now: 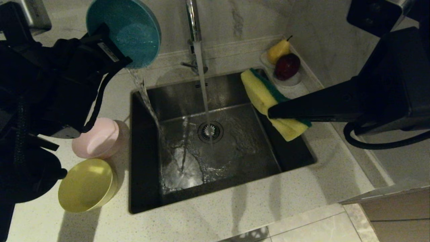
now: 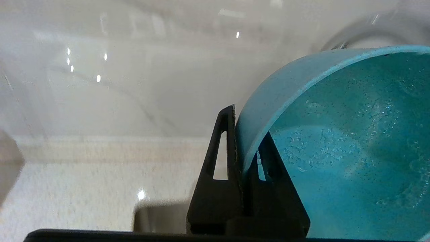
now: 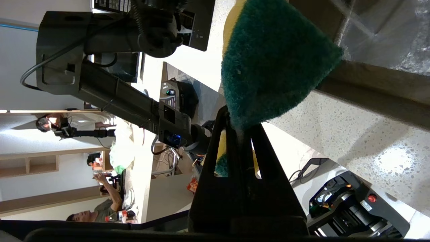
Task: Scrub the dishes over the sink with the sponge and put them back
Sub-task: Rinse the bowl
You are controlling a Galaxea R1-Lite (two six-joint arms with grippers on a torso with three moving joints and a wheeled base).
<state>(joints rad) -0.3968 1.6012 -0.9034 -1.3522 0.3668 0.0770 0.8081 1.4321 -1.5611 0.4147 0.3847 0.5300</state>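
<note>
Left gripper, upper left of the frame, pinches the blue bowl by its rim, tipped (water spilling into the sink). Right gripper clamps the sponge above the sink's right edge, its long axis diagonal.

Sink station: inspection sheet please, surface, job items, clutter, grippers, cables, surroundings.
Surface: pale speckled counter around the steel sink; tap running, water in the basin.
Job's things: blue bowl tipped, water pouring from it into the sink; pink bowl and yellow bowl on the counter left of the sink; sponge held over the sink's right edge.
Clutter: pear and dark red fruit on a small dish at the back right.
Grippers: left gripper shut on the blue bowl's rim; right gripper shut on the sponge.
Cables: black cable looping under the right arm.
Surroundings: marble wall behind; people and gear in the right wrist view.
</note>
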